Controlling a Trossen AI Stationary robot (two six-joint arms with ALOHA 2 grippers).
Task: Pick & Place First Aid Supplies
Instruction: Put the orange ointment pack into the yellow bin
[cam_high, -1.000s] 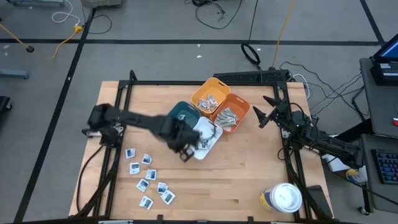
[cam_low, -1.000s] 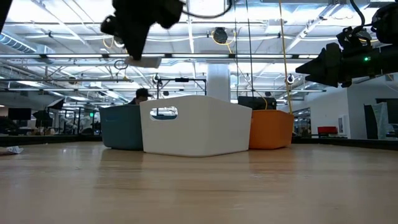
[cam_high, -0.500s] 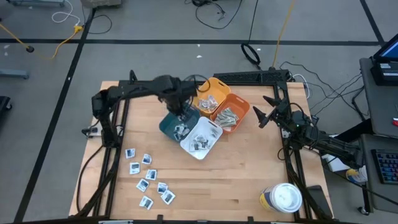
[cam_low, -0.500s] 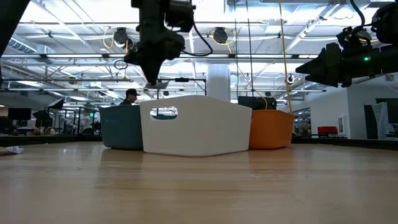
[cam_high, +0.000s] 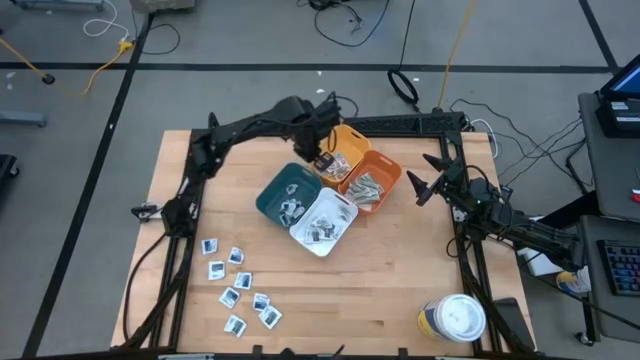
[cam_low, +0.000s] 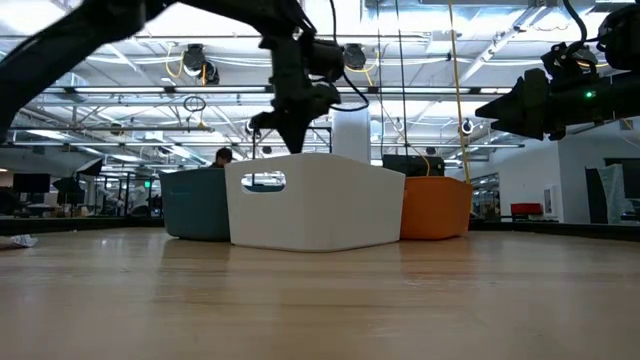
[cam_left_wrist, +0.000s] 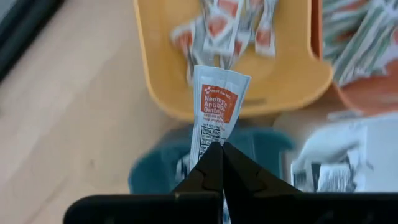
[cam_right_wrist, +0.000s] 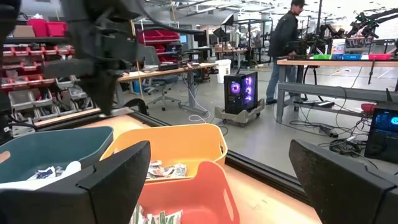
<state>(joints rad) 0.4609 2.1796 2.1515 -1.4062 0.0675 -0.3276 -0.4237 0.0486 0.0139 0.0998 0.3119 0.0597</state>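
My left gripper (cam_high: 322, 160) (cam_low: 292, 142) hangs over the near rim of the yellow bin (cam_high: 345, 152), beside the teal bin (cam_high: 282, 192). It is shut on a narrow white packet with an orange-red label (cam_left_wrist: 216, 102). More such packets lie in the yellow bin (cam_left_wrist: 217, 28). Grey-green strips fill the orange bin (cam_high: 372, 185), and white packets lie in the white bin (cam_high: 322, 222). Several small white square packets (cam_high: 238, 290) lie flat on the table at the near left. My right gripper (cam_high: 420, 182) (cam_right_wrist: 219, 149) waits open at the right, level. My left gripper pinches one short end of the packet (cam_left_wrist: 208, 146) between its two fingertips (cam_left_wrist: 231, 163). The fingers point down from above. The packet's labelled end reaches out past the fingertips, clear above the bins.
The four bins stand close together at the table's middle far side. A round white-lidded tub (cam_high: 455, 318) stands at the near right corner. Bare wood lies between the bins and the near edge. A person stands in the room behind the table.
My left gripper has carried the packet from over the near side of the white bin toward the far edge, across the teal bin, then to the right up to the yellow bin's rim. It has stayed shut and pointing down.
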